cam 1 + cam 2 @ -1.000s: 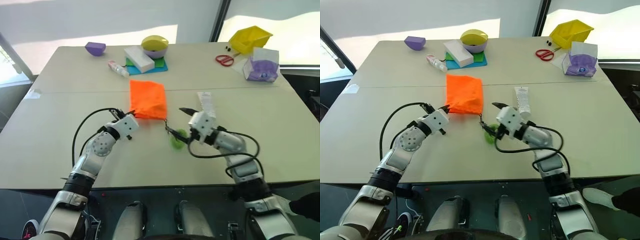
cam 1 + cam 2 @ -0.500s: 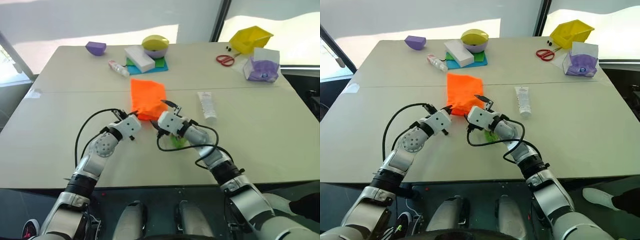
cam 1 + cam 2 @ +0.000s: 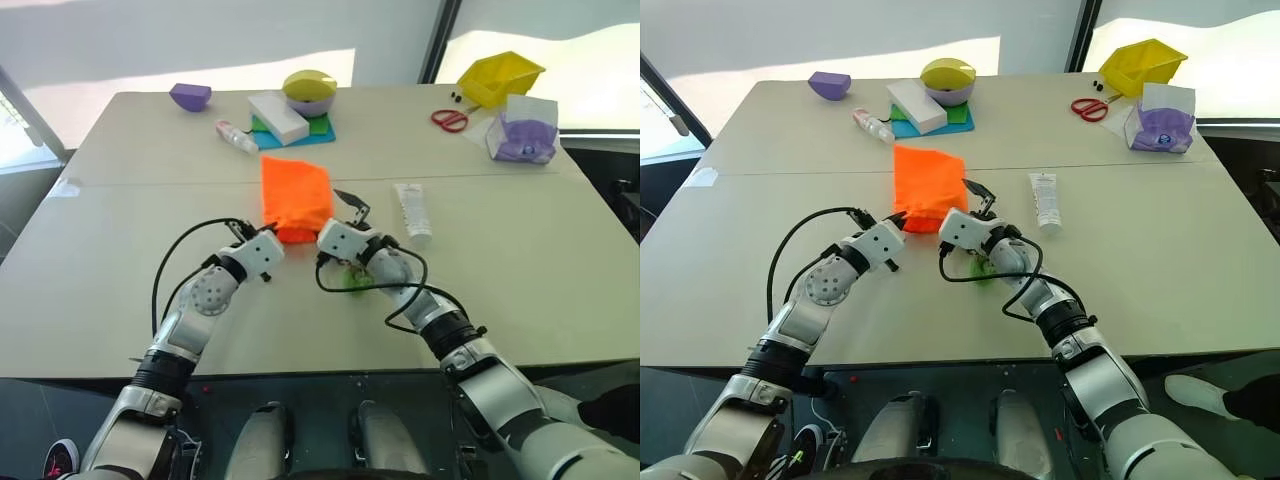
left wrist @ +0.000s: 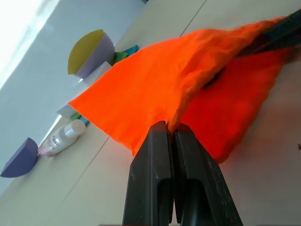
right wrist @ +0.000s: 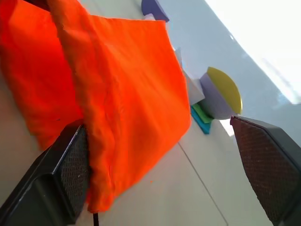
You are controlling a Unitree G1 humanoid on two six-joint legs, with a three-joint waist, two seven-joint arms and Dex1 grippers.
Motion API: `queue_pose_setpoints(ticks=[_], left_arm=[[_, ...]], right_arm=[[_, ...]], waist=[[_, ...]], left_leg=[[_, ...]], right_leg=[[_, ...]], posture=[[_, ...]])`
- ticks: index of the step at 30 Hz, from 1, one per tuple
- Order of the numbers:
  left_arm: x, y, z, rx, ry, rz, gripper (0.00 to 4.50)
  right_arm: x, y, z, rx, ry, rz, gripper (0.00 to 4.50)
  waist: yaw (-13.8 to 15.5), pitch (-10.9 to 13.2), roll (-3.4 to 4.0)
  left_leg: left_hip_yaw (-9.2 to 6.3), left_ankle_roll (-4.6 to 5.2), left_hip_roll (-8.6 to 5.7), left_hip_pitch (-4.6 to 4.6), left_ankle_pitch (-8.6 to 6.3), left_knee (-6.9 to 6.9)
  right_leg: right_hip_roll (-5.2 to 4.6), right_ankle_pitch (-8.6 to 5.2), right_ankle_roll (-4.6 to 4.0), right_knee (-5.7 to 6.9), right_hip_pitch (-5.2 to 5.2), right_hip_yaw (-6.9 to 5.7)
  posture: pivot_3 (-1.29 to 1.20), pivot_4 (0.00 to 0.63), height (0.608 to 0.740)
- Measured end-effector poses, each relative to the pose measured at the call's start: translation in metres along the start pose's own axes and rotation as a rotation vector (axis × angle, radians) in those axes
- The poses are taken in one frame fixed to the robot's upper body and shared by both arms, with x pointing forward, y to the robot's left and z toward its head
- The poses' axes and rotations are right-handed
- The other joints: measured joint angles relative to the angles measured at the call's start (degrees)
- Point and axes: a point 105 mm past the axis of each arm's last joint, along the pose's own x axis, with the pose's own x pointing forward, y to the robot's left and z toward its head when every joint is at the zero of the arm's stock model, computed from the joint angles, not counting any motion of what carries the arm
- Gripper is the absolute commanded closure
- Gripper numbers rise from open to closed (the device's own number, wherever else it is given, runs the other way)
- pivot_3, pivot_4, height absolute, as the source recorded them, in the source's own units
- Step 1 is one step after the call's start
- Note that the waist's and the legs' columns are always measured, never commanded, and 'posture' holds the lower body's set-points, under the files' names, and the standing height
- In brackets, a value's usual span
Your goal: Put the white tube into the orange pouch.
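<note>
Left gripper (image 4: 171,134) pinching orange pouch (image 3: 295,195)

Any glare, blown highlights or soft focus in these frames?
Left eye view: sunlit floor beyond the table is blown white. Left wrist view: own fingers near and soft, orange pouch sharp. Right wrist view: corner washed out by window light.

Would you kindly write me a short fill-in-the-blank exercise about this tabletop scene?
1. The left gripper is shut on the near edge of the bright ____ fabric pouch.
2. The right gripper, beside that pouch, has its fingers ____.
3. The flat white plastic squeeze tube lies on the ____, held by neither gripper.

Missing words: orange; open; table
</note>
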Motion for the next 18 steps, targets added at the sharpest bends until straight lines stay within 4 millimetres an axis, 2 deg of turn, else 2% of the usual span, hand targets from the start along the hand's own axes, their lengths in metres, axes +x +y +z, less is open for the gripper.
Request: queue_pose_setpoints(ticks=[1, 3, 7, 10, 18], left_arm=[[0.000, 0.000, 0.000, 0.000, 0.000, 0.000, 4.48], [0.000, 0.000, 0.000, 0.000, 0.000, 0.000, 4.50], [-0.001, -0.001, 0.000, -0.002, 0.000, 0.000, 4.50], [-0.002, -0.001, 0.001, -0.002, -0.001, -0.002, 4.50], [-0.009, -0.006, 0.002, -0.020, -0.009, -0.026, 4.50]], right_arm=[[0.000, 0.000, 0.000, 0.001, 0.002, -0.001, 0.25], [0.000, -0.001, -0.002, 0.007, 0.012, -0.003, 1.03], [-0.008, 0.009, -0.014, 0.012, 0.043, 0.061, 3.05], [-0.009, 0.014, -0.014, 0.032, 0.045, 0.091, 4.46], [-0.014, 0.026, -0.002, 0.120, -0.002, 0.182, 4.46]], waist=[[0.00, 0.00, 0.00], [-0.06, 0.00, 0.00], [-0.05, 0.00, 0.00], [-0.12, 0.00, 0.00], [-0.13, 0.00, 0.00]], left_leg=[[0.00, 0.00, 0.00, 0.00, 0.00, 0.00], [0.00, 0.00, 0.00, 0.00, 0.00, 0.00], [0.00, 0.00, 0.00, 0.00, 0.00, 0.00], [0.00, 0.00, 0.00, 0.01, 0.00, 0.00], [0.00, 0.01, 0.01, 0.00, -0.01, -0.01]], right_leg=[[0.00, 0.00, 0.00, 0.00, 0.00, 0.00], [0.00, 0.00, 0.00, 0.00, 0.00, 0.00], [0.00, 0.00, 0.00, 0.00, 0.01, 0.00], [0.00, 0.00, 0.00, 0.00, 0.01, 0.00], [-0.01, 0.00, 0.00, -0.05, 0.02, 0.02]], posture=[[0.00, 0.150, 0.740], [0.00, 0.150, 0.740], [0.00, 0.150, 0.740], [0.00, 0.150, 0.740], [0.00, 0.150, 0.740]])
